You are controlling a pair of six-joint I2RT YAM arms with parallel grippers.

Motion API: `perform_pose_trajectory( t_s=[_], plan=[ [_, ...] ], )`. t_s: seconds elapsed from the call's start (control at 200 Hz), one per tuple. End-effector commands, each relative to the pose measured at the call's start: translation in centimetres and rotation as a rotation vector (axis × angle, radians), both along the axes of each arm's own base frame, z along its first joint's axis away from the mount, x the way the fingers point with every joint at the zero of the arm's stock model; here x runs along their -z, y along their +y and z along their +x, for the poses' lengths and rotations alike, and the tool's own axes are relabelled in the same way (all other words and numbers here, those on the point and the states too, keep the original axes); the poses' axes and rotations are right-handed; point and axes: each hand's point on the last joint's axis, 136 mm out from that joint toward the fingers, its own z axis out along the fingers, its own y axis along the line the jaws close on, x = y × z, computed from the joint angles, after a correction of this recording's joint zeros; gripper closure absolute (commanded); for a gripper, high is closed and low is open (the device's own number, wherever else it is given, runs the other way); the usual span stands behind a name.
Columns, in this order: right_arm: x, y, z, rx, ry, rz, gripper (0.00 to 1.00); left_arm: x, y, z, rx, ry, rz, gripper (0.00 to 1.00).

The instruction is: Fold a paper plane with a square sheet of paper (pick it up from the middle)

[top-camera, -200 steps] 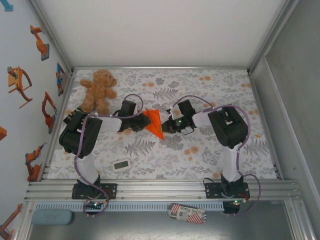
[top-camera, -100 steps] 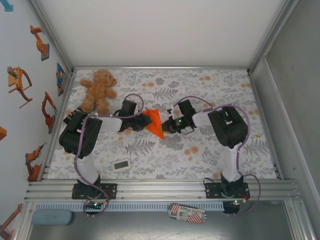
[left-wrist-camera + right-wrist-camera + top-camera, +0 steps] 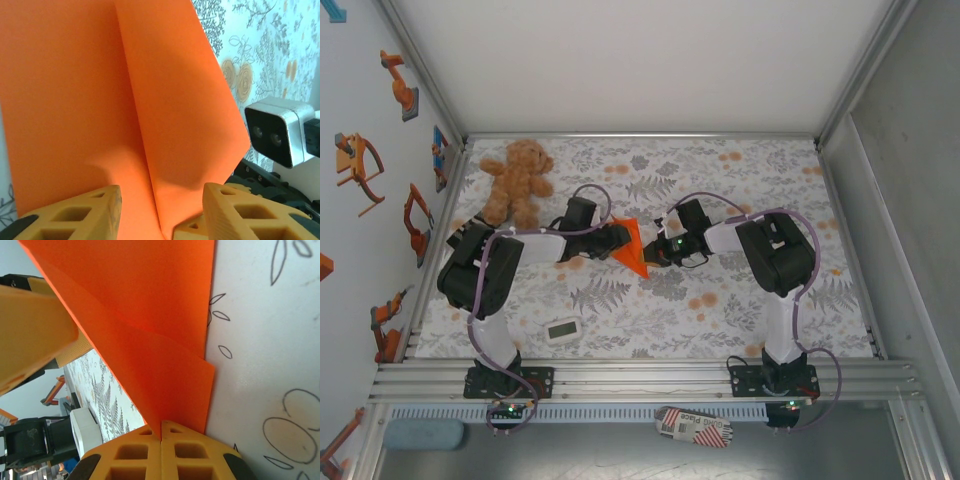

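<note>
The square sheet of paper (image 3: 632,248) is bright orange and folded into a narrow pointed paper plane shape with a centre crease. It is held up mid-table between both arms. My right gripper (image 3: 161,440) is shut on the paper's (image 3: 150,315) lower edge, at the fold. My left gripper (image 3: 160,215) is open, and its two fingers stand either side of the creased paper (image 3: 165,100) without pinching it. From above, the left gripper (image 3: 617,240) meets the paper from the left. The right gripper (image 3: 653,254) meets it from the right.
A brown teddy bear (image 3: 516,180) sits at the back left of the floral tablecloth (image 3: 720,300). A small white timer (image 3: 563,329) lies near the front left. The right arm's wrist camera (image 3: 277,131) is close beside the paper.
My left gripper's jaws have spread apart and let go of the paper. The right gripper still pinches it, and the paper has barely moved.
</note>
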Motion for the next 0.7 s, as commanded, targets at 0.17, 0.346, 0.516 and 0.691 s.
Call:
perform_pose_trajectory(
  t_s=[0.17, 0.346, 0.516, 0.691],
  plan=[
    [4.7, -1.9, -1.8, 0.025, 0.115, -0.153, 0.99, 1.4, 0.2, -0.8, 0.059, 0.042, 0.134, 0.4],
    [4.6, -2.0, -1.8, 0.023, 0.115, -0.157, 0.99, 2.9, 1.8, -1.2, 0.034, 0.122, 0.305, 0.4],
    [4.4, -1.9, -1.7, 0.022, 0.107, -0.153, 0.99, 4.6, 3.0, -2.1, 0.011, 0.198, 0.403, 0.4],
    [2.0, -1.1, -1.1, 0.008, 0.054, -0.082, 0.9, 6.0, 3.9, -2.6, -0.005, 0.246, 0.462, 0.44]
  ],
)
